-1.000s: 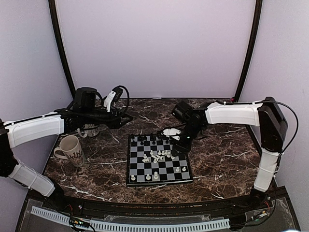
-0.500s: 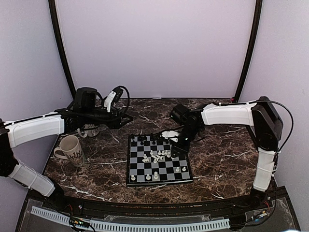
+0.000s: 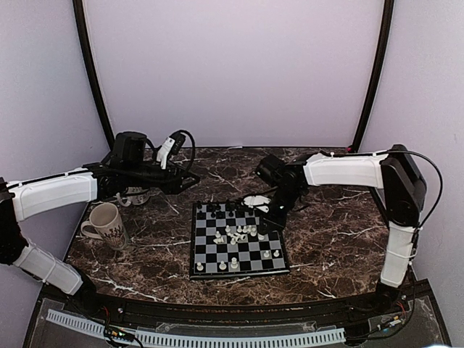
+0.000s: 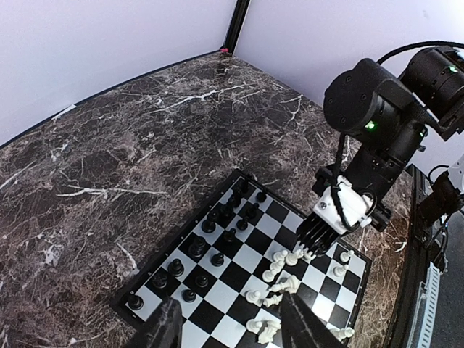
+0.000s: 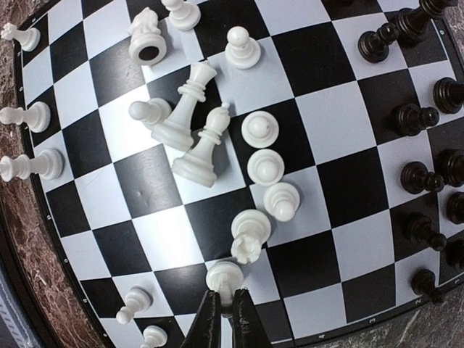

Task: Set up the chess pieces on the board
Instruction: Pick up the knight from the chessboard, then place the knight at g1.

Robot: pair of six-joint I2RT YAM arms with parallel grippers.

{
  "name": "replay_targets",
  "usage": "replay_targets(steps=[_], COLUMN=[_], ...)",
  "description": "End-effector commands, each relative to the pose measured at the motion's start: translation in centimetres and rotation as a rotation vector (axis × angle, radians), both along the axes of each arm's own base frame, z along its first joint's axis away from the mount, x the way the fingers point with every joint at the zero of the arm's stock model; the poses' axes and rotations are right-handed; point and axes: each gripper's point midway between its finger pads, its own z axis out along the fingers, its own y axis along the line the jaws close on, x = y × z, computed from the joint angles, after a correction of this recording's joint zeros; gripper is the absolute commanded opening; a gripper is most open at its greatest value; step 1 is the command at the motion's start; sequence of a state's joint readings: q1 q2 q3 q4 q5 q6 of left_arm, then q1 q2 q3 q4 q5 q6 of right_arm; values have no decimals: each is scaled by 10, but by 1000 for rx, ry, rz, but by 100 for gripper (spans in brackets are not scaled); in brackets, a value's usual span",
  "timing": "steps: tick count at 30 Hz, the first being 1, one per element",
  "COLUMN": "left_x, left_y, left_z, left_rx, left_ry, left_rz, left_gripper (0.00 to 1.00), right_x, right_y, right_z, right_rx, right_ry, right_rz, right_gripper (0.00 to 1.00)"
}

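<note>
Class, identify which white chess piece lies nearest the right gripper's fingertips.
The tall white piece touching the right gripper; the rest stand or lie farther up the board.

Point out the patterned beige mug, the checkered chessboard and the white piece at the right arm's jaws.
Patterned beige ceramic mug [image 3: 109, 226]: top view, its side wall.
Black-and-white checkered chessboard [image 3: 254, 264]: top view, a bare near square.
White plastic chess piece [image 5: 225, 278]: right wrist view, its round base.
</note>
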State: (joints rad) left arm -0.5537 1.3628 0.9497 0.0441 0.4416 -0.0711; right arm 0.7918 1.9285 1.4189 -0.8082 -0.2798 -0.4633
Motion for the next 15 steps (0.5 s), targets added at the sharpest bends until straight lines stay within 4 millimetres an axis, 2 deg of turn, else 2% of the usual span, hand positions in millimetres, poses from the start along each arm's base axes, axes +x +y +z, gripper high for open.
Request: replay_targets(steps=[1, 5, 8, 15], left_x=[-1, -1, 0, 1], left_y=[-4, -4, -4, -3], left_z=[6, 4, 5, 4], left_rx=[2, 6, 9, 19], left_ry=[-1, 3, 1, -4], left_rz=[-23, -25, -25, -19], left_gripper=[48, 48, 48, 48], right_x=[-7, -12, -25, -62], right_y=[-7, -13, -15, -23], right_z=[42, 59, 65, 58], right_rx=[48, 69, 101, 87], right_ry=[-42, -68, -51, -28], right_rz=[3, -2, 20, 106], right_gripper=[3, 3, 4, 4])
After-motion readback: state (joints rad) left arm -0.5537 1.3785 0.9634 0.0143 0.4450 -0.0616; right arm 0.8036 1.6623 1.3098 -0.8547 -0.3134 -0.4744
